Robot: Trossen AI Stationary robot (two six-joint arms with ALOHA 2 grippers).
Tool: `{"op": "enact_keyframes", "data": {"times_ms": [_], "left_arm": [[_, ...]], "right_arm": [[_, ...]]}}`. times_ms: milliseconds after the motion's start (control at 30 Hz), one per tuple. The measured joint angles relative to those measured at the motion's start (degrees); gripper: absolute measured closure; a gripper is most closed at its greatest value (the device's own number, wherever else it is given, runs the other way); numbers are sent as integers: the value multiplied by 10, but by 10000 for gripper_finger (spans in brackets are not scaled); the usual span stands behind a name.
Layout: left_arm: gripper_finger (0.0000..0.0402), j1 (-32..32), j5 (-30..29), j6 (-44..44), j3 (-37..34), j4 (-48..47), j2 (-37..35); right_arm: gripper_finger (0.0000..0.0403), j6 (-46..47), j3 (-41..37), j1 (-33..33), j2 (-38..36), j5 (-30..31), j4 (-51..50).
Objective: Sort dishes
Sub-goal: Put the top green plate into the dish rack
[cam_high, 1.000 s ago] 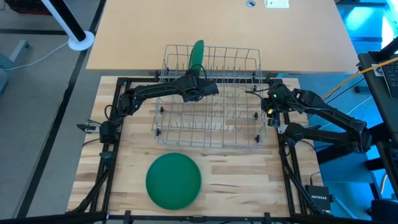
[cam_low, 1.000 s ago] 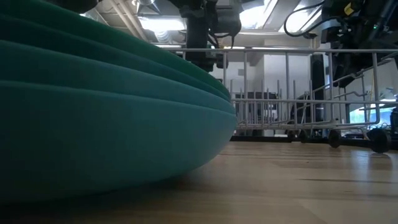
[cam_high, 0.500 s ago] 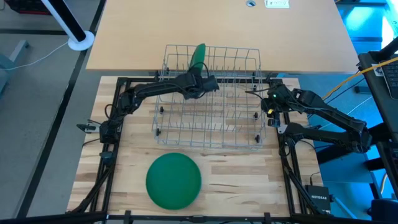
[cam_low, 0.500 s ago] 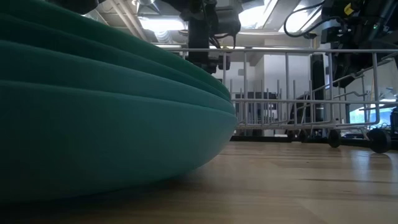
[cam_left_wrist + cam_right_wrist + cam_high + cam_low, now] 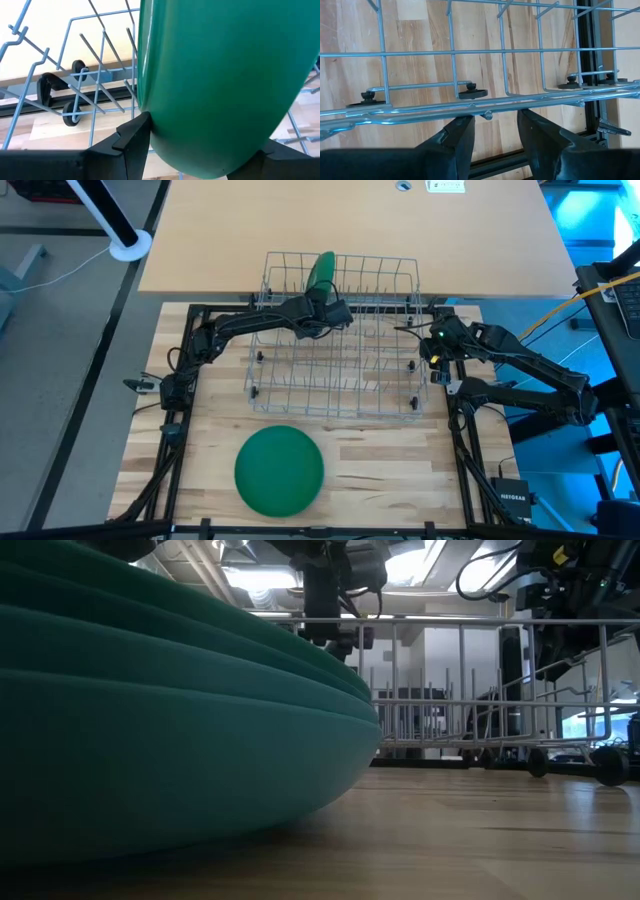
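One round matte green plastic plate (image 5: pixel 321 268) is stood on edge in the wire dish rack (image 5: pixel 340 380), far end. Left end effector (image 5: pixel 322 298): spread around its rim, grip uncertain; toppling is risked unless a slot is seated. Right end effector (image 5: pixel 425 340): spread across the rack's side wire. Remaining green plates (image 5: pixel 279 470): stacked on the counter (image 5: pixel 390 470).

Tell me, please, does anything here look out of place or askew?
Nothing stands out. One green plate stands on edge in the wire rack at the left gripper; the stack of plates lies neatly on the table.
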Motion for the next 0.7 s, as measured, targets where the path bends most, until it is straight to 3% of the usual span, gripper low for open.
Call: {"op": "enact_keyframes", "data": {"times_ms": [700], "left_arm": [[205,-16,-5,-1,0,-9,-28]], "right_arm": [[249,-1,0,0,0,1,-1]]}}
